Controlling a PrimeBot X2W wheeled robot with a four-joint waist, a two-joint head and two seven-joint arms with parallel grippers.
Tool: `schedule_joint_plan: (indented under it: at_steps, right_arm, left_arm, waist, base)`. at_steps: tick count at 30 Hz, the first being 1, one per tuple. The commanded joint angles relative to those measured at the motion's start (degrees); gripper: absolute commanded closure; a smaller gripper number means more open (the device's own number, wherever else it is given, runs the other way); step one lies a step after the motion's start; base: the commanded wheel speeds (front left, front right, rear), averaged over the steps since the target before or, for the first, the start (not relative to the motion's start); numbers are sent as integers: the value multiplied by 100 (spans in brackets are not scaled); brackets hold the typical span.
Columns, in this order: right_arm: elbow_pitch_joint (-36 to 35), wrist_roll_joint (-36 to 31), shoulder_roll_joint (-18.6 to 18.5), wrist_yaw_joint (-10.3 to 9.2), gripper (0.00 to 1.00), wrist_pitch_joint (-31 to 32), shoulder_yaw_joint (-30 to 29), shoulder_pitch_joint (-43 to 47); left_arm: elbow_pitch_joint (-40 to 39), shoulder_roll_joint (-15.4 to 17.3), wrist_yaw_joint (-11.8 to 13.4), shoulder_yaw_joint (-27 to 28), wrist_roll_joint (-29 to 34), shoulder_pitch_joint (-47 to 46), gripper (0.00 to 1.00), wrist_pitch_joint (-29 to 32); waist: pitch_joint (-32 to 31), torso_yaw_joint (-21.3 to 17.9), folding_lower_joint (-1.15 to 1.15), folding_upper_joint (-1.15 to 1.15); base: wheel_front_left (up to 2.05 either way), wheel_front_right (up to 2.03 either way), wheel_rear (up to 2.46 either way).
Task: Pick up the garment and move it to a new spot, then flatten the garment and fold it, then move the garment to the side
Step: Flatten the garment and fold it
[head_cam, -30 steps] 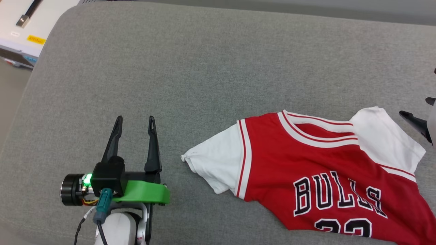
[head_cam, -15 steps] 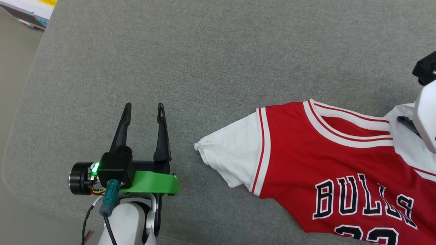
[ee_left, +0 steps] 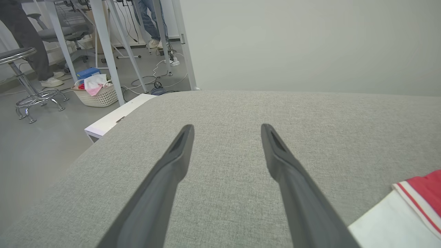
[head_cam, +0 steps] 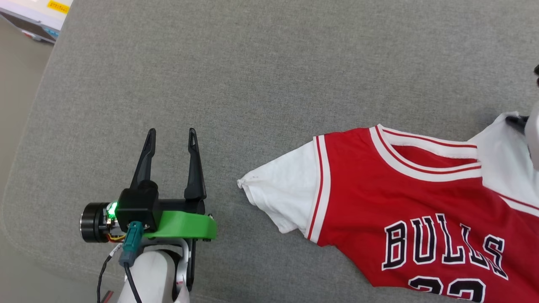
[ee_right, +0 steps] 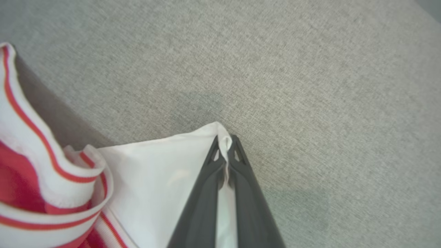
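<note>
This looks like a robotics lab set up in an open office. Past the grey upholstered pad (ee_left: 241,113) that serves as the work surface, the left wrist view shows a bare grey floor (ee_left: 41,144) with white desk legs (ee_left: 106,51), a chrome stool (ee_left: 17,55) and an office chair (ee_left: 55,32). Loose cables (ee_left: 162,81) run to a power strip (ee_left: 174,62), and a pale basket (ee_left: 100,98) holds cloth. Two people stand among the desks, one in jeans (ee_left: 146,20) and one in dark trousers (ee_left: 26,38). A plain pale partition (ee_left: 310,41) backs the pad. The left gripper (head_cam: 170,131) carries exposed wiring and a green bracket (head_cam: 185,225).
</note>
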Motion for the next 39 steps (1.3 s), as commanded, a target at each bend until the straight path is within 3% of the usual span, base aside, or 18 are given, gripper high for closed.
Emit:
schedule_joint_plan:
  at_steps: [1, 13, 22, 26, 28, 29, 39]
  right_arm:
    - [67, 61, -46, -6, 100, -180, -135, -36]
    - [1016, 188, -378, -6, 100, -941, -1125, 948]
    - [2096, -107, -230, -6, 100, -1279, -1629, 1688]
    - [2394, 59, 165, -6, 100, -1468, -1836, 1694]
    - [2446, -63, 227, -6, 53, -1652, -1828, 1670]
    - [2458, -95, 261, -6, 0, -1752, -1841, 1655]
    - [1771, -736, 656, -6, 0, -3648, -2241, 1580]
  left_arm:
    - [7, -25, -25, 39, 69, 26, 0, -33]
    - [36, -25, -106, 249, 149, 419, 0, -33]
    - [47, -25, -166, 308, 177, 410, 0, -33]
    - [66, -25, -194, 329, 198, 393, 0, -33]
    - [86, -25, -217, 332, 213, 387, 0, -33]
    - [94, -25, -229, 337, 222, 386, 0, -33]
    - [147, 199, -499, 572, 212, 216, 0, -33]
  waist:
    - [-200, -124, -1, 0]
    - [-744, -469, -1, 0]
    - [-754, -545, -1, 0]
    - [-765, -575, -1, 0]
    - [-812, -595, -1, 0]
    - [-839, -605, -1, 0]
    - [-1300, -796, -1, 0]
  base:
    - [0, 0, 0]
    - [0, 0, 0]
    - [0, 0, 0]
    - [0, 0, 0]
    - [0, 0, 0]
    - [0, 0, 0]
    - [0, 0, 0]
